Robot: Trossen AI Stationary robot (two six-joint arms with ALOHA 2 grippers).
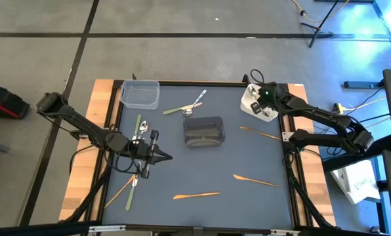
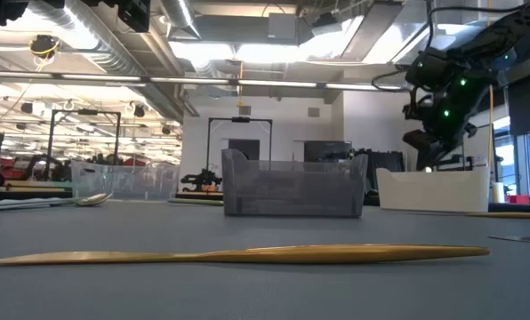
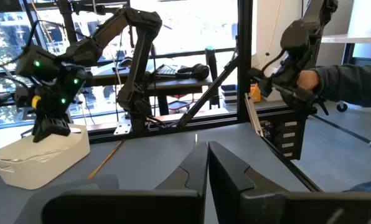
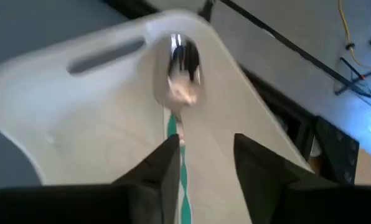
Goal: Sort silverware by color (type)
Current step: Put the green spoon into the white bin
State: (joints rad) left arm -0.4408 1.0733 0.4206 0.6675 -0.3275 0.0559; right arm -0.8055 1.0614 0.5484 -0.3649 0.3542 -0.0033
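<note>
- Right gripper (image 4: 204,158) over the white bin (image 1: 260,103) at the far right of the table, fingers parted, a shiny spoon (image 4: 180,65) with a green-striped handle just ahead of them, above or in the bin.
- Cannot tell whether the spoon handle touches a finger; if so, risk of a snag on lift-out and the spoon dragged back over the rim.
- Left gripper (image 1: 157,155) clenched on nothing, high over the mat at centre-left, beside the olive-green and silver pieces (image 1: 140,130).
- No risk of a nudge to those near pieces on a sideways sweep at this height.
- Orange utensils (image 1: 196,195) scattered well apart on the near and right mat; thin and flat, likely to slip from a pinch.
- Green utensil and spoon (image 1: 191,103) crossed on the far side of the dark grey container (image 1: 204,131); risk of lifting both together.
</note>
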